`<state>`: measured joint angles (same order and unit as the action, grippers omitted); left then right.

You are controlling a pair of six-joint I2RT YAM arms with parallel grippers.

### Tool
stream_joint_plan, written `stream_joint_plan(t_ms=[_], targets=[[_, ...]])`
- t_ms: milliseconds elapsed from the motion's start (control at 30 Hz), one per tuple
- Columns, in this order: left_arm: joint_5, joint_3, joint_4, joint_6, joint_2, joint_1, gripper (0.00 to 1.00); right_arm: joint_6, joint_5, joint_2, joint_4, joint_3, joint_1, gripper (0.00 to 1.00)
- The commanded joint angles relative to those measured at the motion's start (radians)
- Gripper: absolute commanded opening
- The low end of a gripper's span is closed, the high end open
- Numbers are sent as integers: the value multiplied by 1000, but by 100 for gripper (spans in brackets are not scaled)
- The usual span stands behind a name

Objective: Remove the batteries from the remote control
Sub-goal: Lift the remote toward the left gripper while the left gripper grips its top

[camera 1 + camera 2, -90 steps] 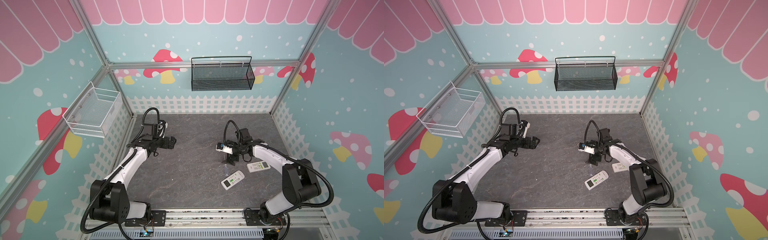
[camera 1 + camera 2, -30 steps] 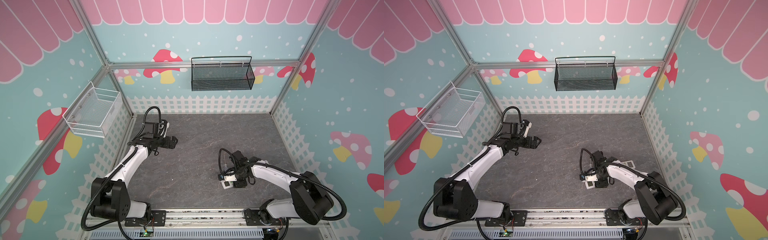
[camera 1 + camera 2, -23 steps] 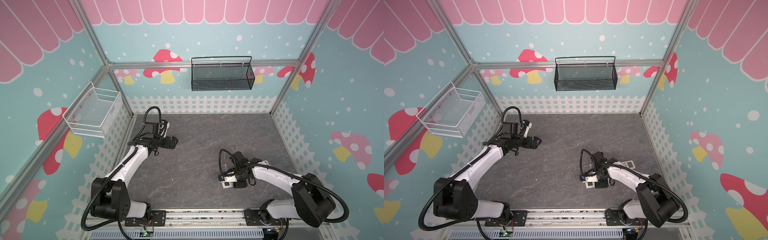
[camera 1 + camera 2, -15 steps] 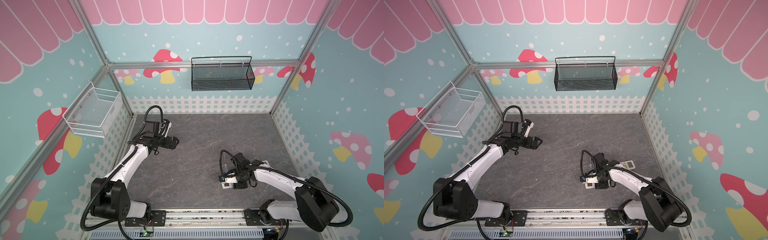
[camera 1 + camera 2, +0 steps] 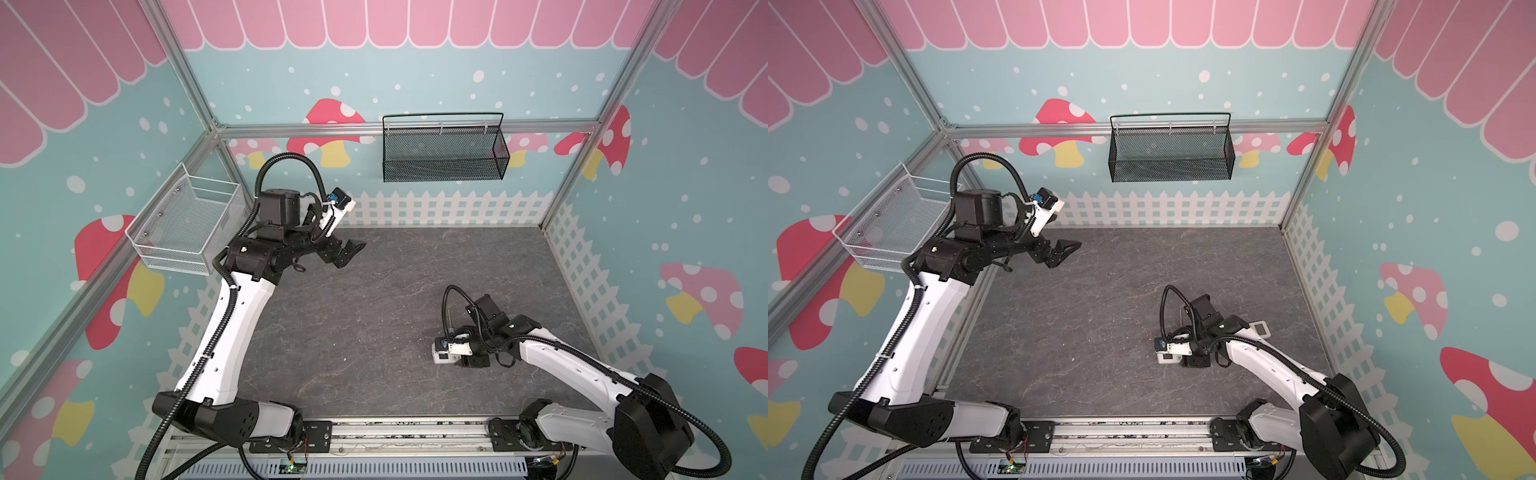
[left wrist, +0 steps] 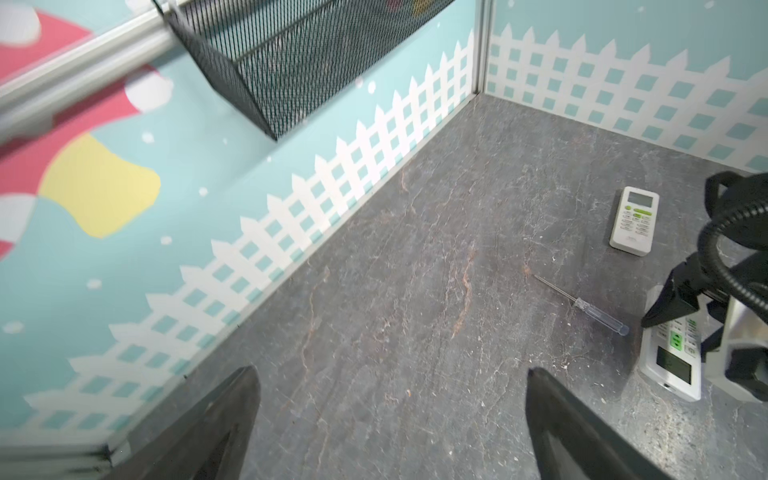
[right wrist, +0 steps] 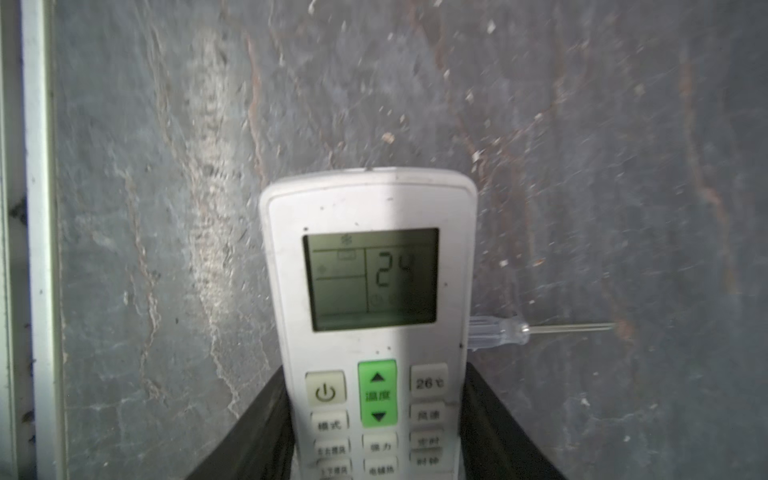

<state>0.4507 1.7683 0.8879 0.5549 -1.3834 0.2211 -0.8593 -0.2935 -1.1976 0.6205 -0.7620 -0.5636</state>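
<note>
Batteries: none in sight; judged to be inside the remote (image 7: pixel 370 282), behind a back cover that faces the worktop (image 7: pixel 145 208). The remote is buttons-up at the front right of the worktop. The right hand (image 7: pixel 376 374) is closed across its sides at the button end. It is likely light, stiff, smooth plastic that may slip, so grip the long edges. The left hand (image 6: pixel 390 386) gapes wide, empty, well apart. A screwdriver (image 7: pixel 498 330) lies just beside the remote, with a second remote (image 6: pixel 634 220) beyond.
</note>
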Motion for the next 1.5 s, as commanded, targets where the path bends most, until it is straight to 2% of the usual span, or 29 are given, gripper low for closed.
stream_joint_plan(t_ms=[0, 133, 233, 433, 633, 733, 867, 933, 1033, 1200, 1467], targets=[[112, 49, 65, 217, 29, 24, 100, 22, -131, -36, -50, -104, 4, 31], [148, 27, 66, 377, 62, 60, 100, 34, -228, -161, -96, -246, 16, 21], [152, -4, 79, 496, 84, 87, 100, 41, -312, -236, -112, -330, 31, 21], [184, -2, 212, 712, 82, 114, 100, 73, -468, -368, -158, -459, 92, 21], [183, -40, 285, 944, 80, 160, 97, 62, -586, -465, -182, -556, 102, 20], [186, -38, 316, 1017, 64, 178, 95, 66, -655, -517, -180, -607, 103, 20], [138, -83, 350, 1199, 52, 184, 94, 65, -739, -579, -127, -687, 107, 17], [95, -106, 350, 1293, 48, 215, 92, 56, -780, -601, -81, -729, 107, 17], [50, -120, 350, 1367, 28, 231, 88, 54, -850, -608, -74, -733, 104, 17], [2, -130, 336, 1419, -7, 265, 81, 30, -825, -626, -8, -758, 73, 17], [-64, -224, 209, 1487, -26, 293, 71, 20, -827, -625, 9, -779, 41, 16]])
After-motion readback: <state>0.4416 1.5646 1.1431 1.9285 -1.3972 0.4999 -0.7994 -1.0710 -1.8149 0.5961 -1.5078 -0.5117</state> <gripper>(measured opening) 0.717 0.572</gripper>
